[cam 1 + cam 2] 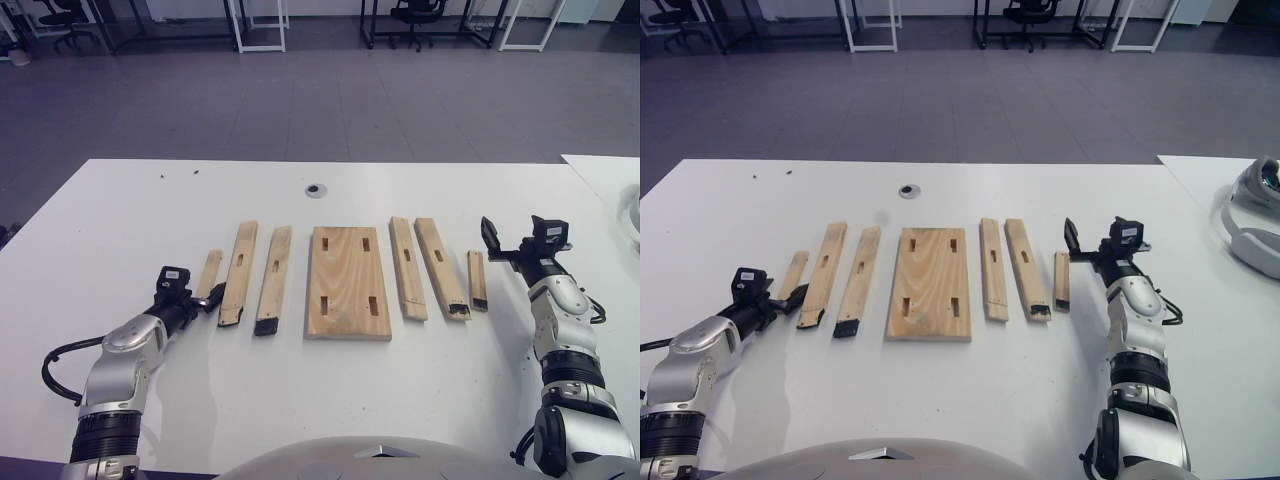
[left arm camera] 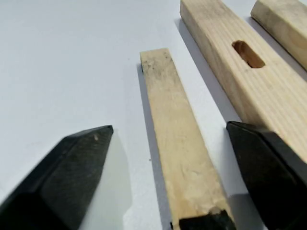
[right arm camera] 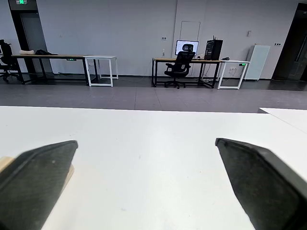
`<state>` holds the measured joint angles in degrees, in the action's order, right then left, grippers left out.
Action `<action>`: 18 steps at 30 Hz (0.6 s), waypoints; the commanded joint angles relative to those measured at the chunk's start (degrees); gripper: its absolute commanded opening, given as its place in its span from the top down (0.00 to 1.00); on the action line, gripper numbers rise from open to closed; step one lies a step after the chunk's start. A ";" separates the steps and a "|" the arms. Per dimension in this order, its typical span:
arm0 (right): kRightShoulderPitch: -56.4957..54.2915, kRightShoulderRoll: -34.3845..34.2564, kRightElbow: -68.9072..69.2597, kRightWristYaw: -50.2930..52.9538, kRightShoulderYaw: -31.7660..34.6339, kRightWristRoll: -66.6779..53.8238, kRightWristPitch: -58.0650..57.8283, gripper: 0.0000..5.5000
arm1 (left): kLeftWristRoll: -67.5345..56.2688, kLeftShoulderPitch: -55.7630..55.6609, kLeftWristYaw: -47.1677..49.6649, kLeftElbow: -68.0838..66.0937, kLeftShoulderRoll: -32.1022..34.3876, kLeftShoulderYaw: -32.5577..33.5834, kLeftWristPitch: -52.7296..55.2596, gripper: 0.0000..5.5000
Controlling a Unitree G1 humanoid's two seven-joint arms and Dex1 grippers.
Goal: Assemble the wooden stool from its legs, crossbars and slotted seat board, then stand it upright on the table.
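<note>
Pale, straight-grained seat board (image 1: 348,282) with four rectangular slots lies flat mid-worktop (image 1: 120,230), flanked on each side by two slotted legs, all dark-tipped but the inner right one. Left hand (image 2: 169,128) sits low, fingers spread astride the near end of the thin left crossbar (image 1: 209,274). Right hand (image 3: 146,141), likewise open, is raised just right of the right crossbar (image 1: 477,278).
</note>
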<state>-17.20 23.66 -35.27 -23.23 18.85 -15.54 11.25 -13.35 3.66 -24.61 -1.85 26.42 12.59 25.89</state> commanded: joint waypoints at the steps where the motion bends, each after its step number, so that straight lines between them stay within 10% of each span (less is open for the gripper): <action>1: 0.83 -0.69 -0.44 0.73 -0.20 0.53 0.36 0.02 | 0.79 2.24 -0.54 -0.52 1.88 -0.01 2.30 0.35; 18: -5.41 -3.41 9.96 -5.45 -4.93 -6.95 -14.28 0.02 | 1.20 -1.39 1.40 -8.12 3.40 2.95 -8.69 0.77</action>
<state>-18.51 21.35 -29.14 -26.86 14.85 -19.47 1.66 -11.57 3.70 -23.67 -8.11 30.16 13.83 19.82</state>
